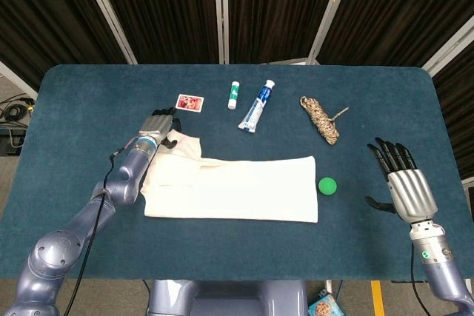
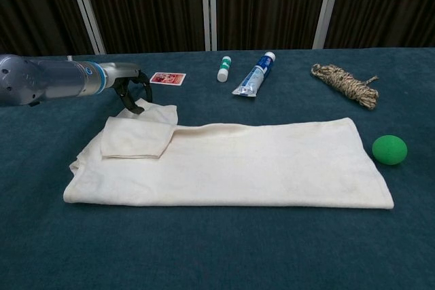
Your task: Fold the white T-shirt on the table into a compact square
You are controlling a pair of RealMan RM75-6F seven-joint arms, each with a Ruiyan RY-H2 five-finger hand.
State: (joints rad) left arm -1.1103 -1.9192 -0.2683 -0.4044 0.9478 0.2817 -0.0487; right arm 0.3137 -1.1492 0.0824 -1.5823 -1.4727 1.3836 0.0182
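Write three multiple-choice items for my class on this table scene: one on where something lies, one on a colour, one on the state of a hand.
1. Where is the small green ball?
A. beside the right end of the folded white T-shirt
B. on the shirt
C. next to the red card

2. What colour is the cloth-covered table?
A. grey
B. dark blue
C. brown

3. How is the right hand?
A. gripping the coiled rope
B. pressed on the shirt
C. open, holding nothing

Answers:
1. A, the ball sits just off the shirt's right edge.
2. B, the bare cloth is dark blue.
3. C, its fingers are spread above bare table.
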